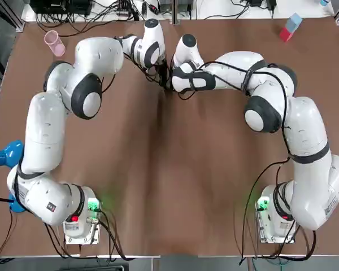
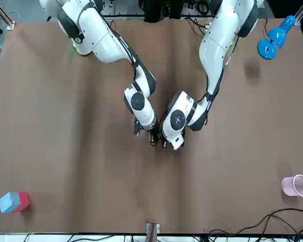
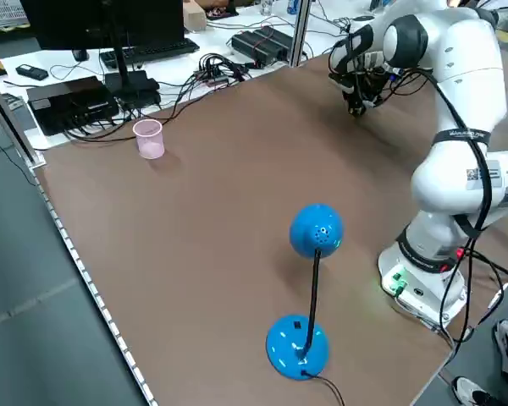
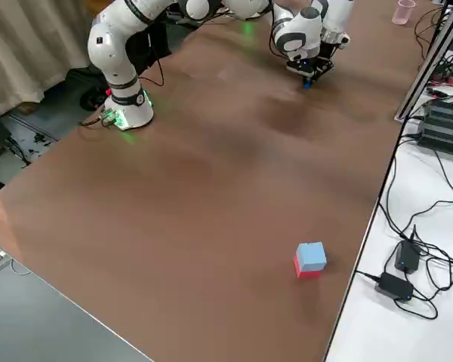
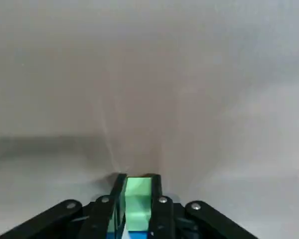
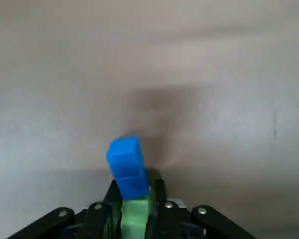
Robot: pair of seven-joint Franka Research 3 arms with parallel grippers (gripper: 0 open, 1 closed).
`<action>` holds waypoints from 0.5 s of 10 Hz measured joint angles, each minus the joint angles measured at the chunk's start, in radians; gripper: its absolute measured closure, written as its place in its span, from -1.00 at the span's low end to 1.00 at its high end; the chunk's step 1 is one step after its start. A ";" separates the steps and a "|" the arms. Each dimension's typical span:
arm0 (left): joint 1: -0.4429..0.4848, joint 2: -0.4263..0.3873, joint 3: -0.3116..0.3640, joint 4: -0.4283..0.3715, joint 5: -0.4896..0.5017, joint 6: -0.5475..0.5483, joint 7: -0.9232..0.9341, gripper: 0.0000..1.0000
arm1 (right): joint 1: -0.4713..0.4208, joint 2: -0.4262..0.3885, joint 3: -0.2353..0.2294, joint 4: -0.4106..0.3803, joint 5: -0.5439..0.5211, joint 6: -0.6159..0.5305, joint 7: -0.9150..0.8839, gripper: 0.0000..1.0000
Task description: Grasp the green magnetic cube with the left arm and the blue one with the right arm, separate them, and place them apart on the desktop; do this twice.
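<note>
My two grippers meet at the middle of the far half of the brown table [image 1: 158, 169]. The left gripper [image 1: 163, 79] comes in from the left, the right gripper [image 1: 171, 84] from the right, tips almost touching. In the left wrist view the left gripper [image 5: 138, 181] is shut on the green cube [image 5: 138, 196]; a sliver of blue shows deeper between its fingers. In the right wrist view the blue cube [image 6: 127, 167] juts past the right gripper [image 6: 134, 186], its near end pinched at the tips, with the green cube [image 6: 134, 214] behind it between the fingers. The cubes stay joined.
A pink cup [image 1: 55, 43] stands at the far left. A red and light-blue block [image 1: 290, 27] sits at the far right corner. A blue desk lamp [image 1: 3, 155] is at the left edge. Cables and electronics lie beyond the far edge.
</note>
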 joint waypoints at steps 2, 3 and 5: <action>-0.002 0.000 0.001 -0.003 0.000 0.000 0.000 0.53 | 0.002 0.008 0.001 0.012 0.000 0.001 0.007 0.40; -0.001 0.000 0.001 -0.004 0.000 0.000 0.000 0.53 | 0.002 0.011 0.001 0.015 0.000 0.001 0.008 0.46; 0.001 0.000 0.001 -0.006 0.000 -0.001 0.000 0.53 | 0.002 0.012 0.002 0.017 0.000 0.003 0.009 0.53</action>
